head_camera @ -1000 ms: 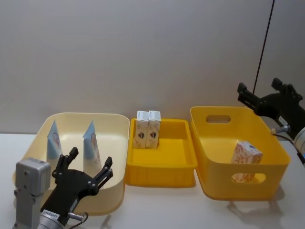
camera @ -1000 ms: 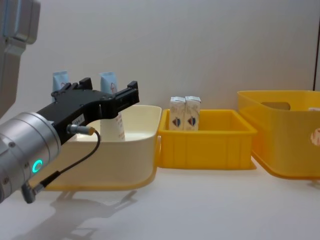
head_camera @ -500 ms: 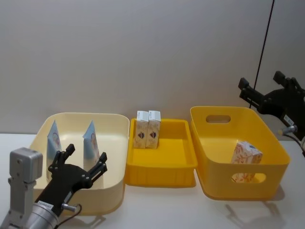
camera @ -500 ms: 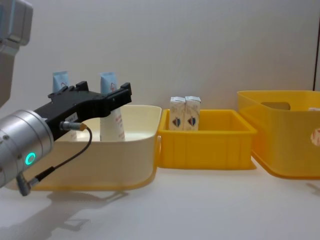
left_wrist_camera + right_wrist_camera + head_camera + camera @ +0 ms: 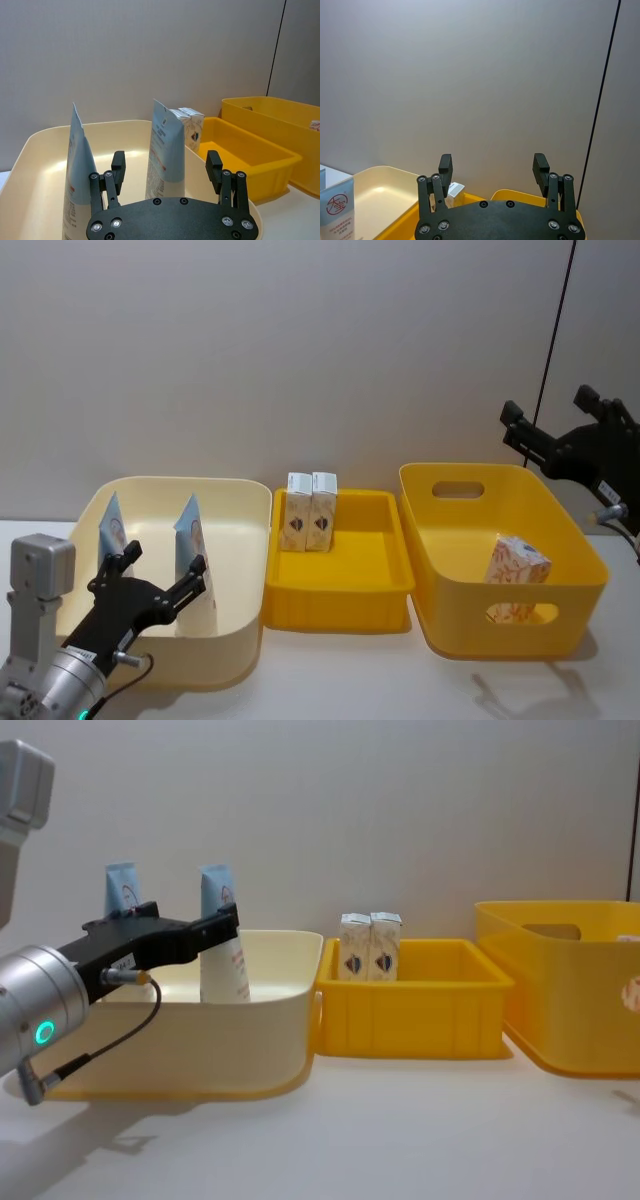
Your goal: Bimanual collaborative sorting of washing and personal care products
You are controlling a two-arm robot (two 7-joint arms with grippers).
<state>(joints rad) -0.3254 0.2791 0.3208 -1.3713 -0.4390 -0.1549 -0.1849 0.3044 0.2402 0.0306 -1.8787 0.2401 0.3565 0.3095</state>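
The cream bin (image 5: 160,483) at lower left, the shallow yellow tray (image 5: 340,608) in the middle and the deep yellow bin (image 5: 520,592) at right lie as they did a second ago, contents unmoved. The left gripper (image 5: 163,560) has slid toward the head view's left edge and sunk lower. Its fingers are spread, and in the left wrist view they frame the right tube (image 5: 166,145) without touching it, with the left tube (image 5: 77,165) just outside them. Both tubes stand upright in the cream bin. The right gripper (image 5: 548,405), also spread, has risen slightly at the right edge. Two cartons (image 5: 298,510) stand touching at the tray's back. A patterned box (image 5: 515,565) sits in the deep yellow bin.
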